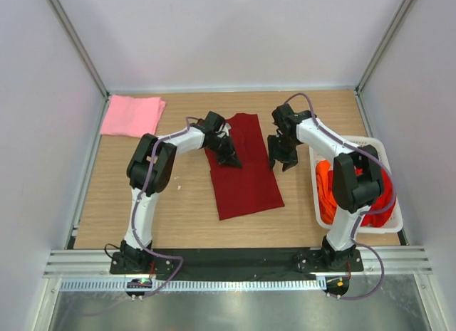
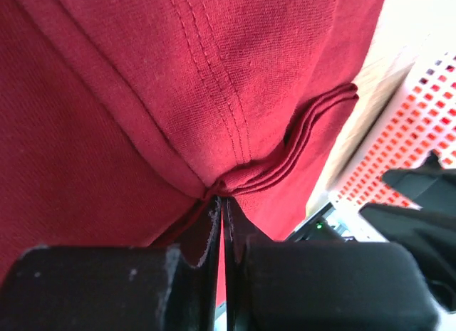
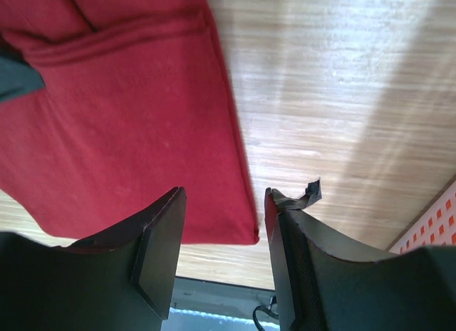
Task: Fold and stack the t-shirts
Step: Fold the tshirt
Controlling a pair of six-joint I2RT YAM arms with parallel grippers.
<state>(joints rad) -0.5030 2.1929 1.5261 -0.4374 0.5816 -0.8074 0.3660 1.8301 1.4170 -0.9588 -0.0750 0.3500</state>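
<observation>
A maroon t-shirt point(image 1: 246, 174) lies as a long folded strip in the middle of the table. My left gripper point(image 1: 231, 159) is shut on a bunched fold of it point(image 2: 242, 176), pinched at the fingertips point(image 2: 211, 211). My right gripper point(image 1: 280, 162) is open and empty just off the shirt's right edge point(image 3: 142, 132), its fingers point(image 3: 160, 238) above the cloth edge and bare wood. A folded light pink t-shirt point(image 1: 132, 115) lies at the back left. Orange and bright red shirts point(image 1: 329, 192) sit in the basket.
A white slotted basket point(image 1: 388, 203) stands at the right, beside my right arm; it also shows in the left wrist view point(image 2: 406, 124). The wooden table point(image 1: 178, 203) is enclosed by white walls. A black rail runs along the near edge.
</observation>
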